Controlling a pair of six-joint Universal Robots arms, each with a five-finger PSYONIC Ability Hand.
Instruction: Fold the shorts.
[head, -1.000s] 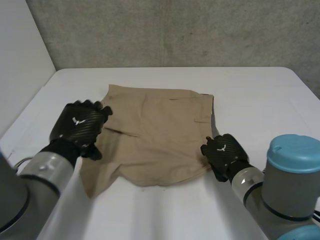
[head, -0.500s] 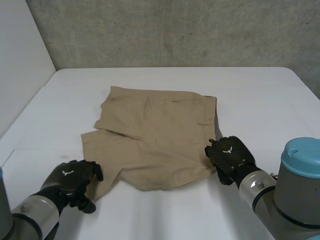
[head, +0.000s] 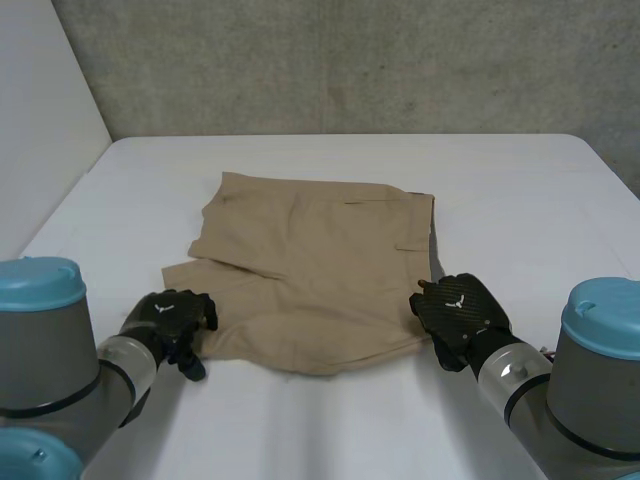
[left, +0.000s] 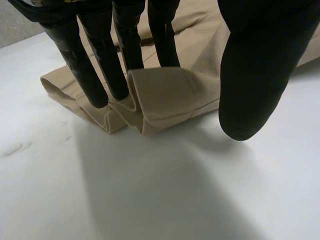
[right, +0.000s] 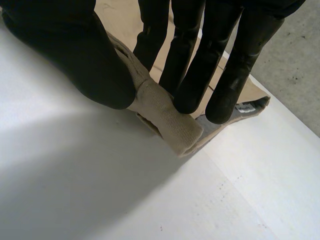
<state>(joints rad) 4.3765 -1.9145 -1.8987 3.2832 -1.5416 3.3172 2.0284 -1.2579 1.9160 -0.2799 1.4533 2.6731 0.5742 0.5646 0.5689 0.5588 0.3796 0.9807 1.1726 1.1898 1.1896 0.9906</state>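
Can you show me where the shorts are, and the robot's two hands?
shorts (head: 320, 260): head view, middle of the tan cloth.
left hand (head: 172, 315): head view, back of the hand.
right hand (head: 458, 303): head view, back of the hand.

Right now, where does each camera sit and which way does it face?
Head view: between and behind the arms, looking down at the white table and the tan shorts; both arms, the left hand and the right hand show.
Left wrist view: on the left wrist, looking along the palm at a folded hem; its fingers rest there, thumb apart.
Right wrist view: on the right wrist, facing a bunched corner pinched between its thumb and fingers.
Shared: the shorts, in all three.
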